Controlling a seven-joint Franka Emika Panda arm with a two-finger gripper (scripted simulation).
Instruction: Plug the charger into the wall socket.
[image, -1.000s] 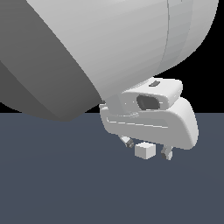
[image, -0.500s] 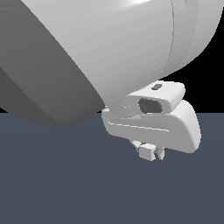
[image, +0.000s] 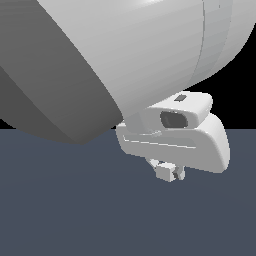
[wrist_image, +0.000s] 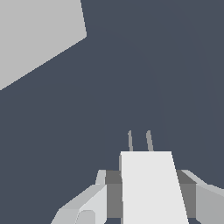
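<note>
The charger (wrist_image: 151, 186) is in the grip now — a sec ago it sat with the gripper (image: 170, 172) down around it; half a sec ago it was already pinched, and now it is still tucked under the hand, at about the same height in the exterior view. So the grasp looks done but no clear lift shows yet.

Gripper state: pinching the charger. In the wrist view a finger (wrist_image: 83, 203) sits pressed on each side of the block, and two thin prongs (wrist_image: 140, 141) stick out ahead, pointing away from the cam.

The socket (wrist_image: 35, 35) shows only as a pale slab in a corner of the wrist view, well apart from the prongs and off their line. No orange dots visible from here.

Judgement: next needs a swing to face the plate, then a straight push — prongs must line up w/ the holes, and any twist in the grip would spoil that.
</note>
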